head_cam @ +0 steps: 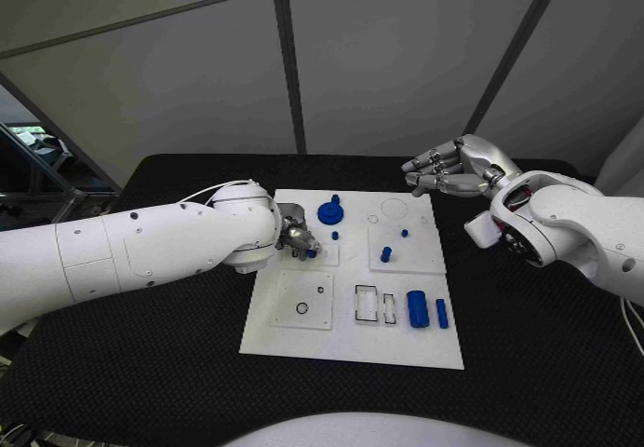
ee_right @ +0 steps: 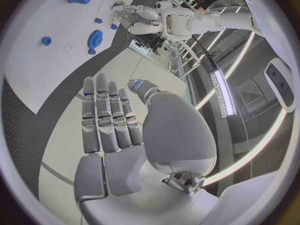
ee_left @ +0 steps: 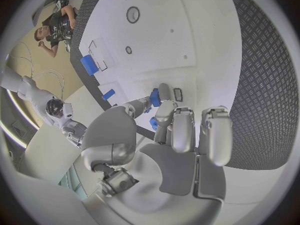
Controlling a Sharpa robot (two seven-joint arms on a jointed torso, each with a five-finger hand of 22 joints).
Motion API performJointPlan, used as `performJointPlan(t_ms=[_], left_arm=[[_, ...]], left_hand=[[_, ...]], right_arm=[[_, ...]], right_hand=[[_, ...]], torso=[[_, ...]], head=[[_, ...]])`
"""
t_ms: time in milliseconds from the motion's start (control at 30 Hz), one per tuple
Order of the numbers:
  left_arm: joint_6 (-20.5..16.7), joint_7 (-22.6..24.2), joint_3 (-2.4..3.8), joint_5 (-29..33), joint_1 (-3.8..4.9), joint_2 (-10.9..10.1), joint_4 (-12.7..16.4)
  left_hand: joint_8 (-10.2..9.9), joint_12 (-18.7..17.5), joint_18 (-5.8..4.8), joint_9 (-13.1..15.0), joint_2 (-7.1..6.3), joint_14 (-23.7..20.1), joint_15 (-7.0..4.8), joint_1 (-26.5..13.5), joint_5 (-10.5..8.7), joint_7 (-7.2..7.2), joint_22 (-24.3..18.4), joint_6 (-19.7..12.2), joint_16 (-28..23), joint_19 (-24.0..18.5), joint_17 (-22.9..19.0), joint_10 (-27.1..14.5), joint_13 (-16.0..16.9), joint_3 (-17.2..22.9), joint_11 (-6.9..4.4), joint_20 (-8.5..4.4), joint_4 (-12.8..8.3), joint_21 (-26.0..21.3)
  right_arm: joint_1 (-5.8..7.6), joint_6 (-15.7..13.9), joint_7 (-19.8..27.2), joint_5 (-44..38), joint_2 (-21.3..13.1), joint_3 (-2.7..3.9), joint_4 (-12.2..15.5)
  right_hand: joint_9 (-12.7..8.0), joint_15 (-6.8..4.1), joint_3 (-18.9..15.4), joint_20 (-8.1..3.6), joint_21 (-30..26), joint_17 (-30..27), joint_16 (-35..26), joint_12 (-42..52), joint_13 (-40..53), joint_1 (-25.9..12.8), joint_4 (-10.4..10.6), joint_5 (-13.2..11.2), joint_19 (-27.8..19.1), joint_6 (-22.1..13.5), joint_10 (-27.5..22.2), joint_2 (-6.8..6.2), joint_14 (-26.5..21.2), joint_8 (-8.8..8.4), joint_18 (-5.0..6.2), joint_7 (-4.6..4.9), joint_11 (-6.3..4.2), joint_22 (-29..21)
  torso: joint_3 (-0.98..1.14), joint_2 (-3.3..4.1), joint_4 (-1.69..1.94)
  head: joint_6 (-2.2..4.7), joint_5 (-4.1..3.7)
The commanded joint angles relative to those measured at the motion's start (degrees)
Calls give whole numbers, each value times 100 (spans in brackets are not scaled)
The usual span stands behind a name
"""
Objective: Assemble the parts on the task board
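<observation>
Task board [head_cam: 352, 345] sits mid-table; the left hand [head_cam: 298, 238] pinches a small blue part [ee_left: 155, 98] at the board's left edge, beside the blue gear [head_cam: 330, 213]. Right hand [head_cam: 449, 168] hovers off the far corner, fingers apart, holding nothing. A tilted part could jam or slip out, I'd guess.

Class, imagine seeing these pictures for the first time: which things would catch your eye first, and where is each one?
The white rectangular task board lies mid-table, dotted with small blue plastic parts such as the blue gear-shaped disc near its far edge and the blue cylinder near its right side. The silver left hand pinches a small blue piece at the board's left edge. The silver right hand is raised, holding nothing, beyond the board's far right corner.
</observation>
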Motion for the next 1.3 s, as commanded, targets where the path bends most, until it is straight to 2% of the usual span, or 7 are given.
performJointPlan(t_ms=[33, 333, 833, 867, 967, 1167, 1300], left_arm=[[-8, -23, -11, -24, -9, 3, -7], [-92, 21, -10, -25, -9, -5, 8], [-110, 37, 17, -25, -4, -73, 69], [-109, 43, 38, -25, -3, -79, 77], [-79, 65, 179, -25, -2, -102, 106], [183, 46, 624, -25, 35, -214, 183], [365, 65, 794, 4, 112, -276, 175]], left_hand=[[-28, 29, -170, -31, -20, 364, -25, -91, -17, -4, 904, 59, -26, 351, 727, 49, 10, -71, 5, -5, 49, 35], [-23, 41, -171, -96, -95, 365, -30, -197, -18, -12, 914, 88, -26, 353, 730, 60, 26, -425, 0, -9, 174, 38], [-19, 35, -168, -120, -93, 365, -32, -190, -15, -15, 905, 93, -28, 348, 730, 56, 21, -551, -3, -12, 212, 30], [-20, 25, -165, -123, -97, 365, -32, -184, -15, -13, 890, 89, -29, 342, 730, 48, 9, -567, -3, -13, 212, 20], [-28, -32, -148, -140, -127, 364, -29, -147, -12, -1, 816, 56, -33, 310, 727, 1, -56, -651, 5, -14, 213, -33], [-56, -259, -115, -195, -263, 360, -3, -3, -8, 44, 671, -68, -45, 248, 721, -193, -317, -1029, 42, 1, 265, -144], [-101, -494, -71, -262, -267, 348, 40, 221, -9, 95, 473, -195, -74, 158, 701, -412, -590, -1486, 103, 33, 411, -302]], right_arm=[[13, 53, 20, -4, 6, 4, -6], [13, 61, 23, -4, 20, 4, -24], [12, 67, 21, -4, 25, 3, -45], [12, 68, 21, -4, 26, 3, -48], [12, 69, 23, -4, 28, 3, -61], [12, 67, 19, -4, 31, 3, -105], [12, 66, 17, -4, 34, 3, -136]], right_hand=[[-2, 19, -3, 11, -21, -8, -24, -20, -9, -53, 35, 35, 28, 4, 8, -10, 14, -37, 17, 44, 35, -9], [-2, 19, -3, 11, -21, -8, -24, -20, -9, -53, 35, 35, 28, 4, 8, -10, 14, -37, 17, 44, 35, -9], [-2, 19, -4, 11, -25, -9, -25, -20, -10, -55, 36, 49, 29, 3, 6, -13, 12, -38, 17, 44, 35, -12], [-2, 19, -4, 11, -25, -9, -25, -20, -10, -55, 36, 49, 29, 3, 6, -13, 12, -38, 17, 44, 35, -12], [-3, 20, -5, 12, -28, -11, -26, -21, -12, -59, 38, 60, 30, 0, 4, -18, 11, -39, 17, 45, 37, -14], [-3, 20, -5, 12, -28, -11, -26, -21, -12, -59, 38, 60, 30, 0, 4, -18, 11, -39, 17, 45, 37, -14], [-3, 20, -5, 12, -28, -11, -26, -21, -12, -59, 38, 60, 30, 0, 4, -18, 11, -39, 17, 45, 37, -14]], torso=[[1, -3, 2], [-3, -2, 1], [-3, -2, 7], [-1, -3, 8], [-4, -7, 9], [0, -3, 6], [4, -4, 3]], head=[[4, -8], [8, -13], [23, -17], [24, -17], [29, -17], [48, -8], [57, 5]])
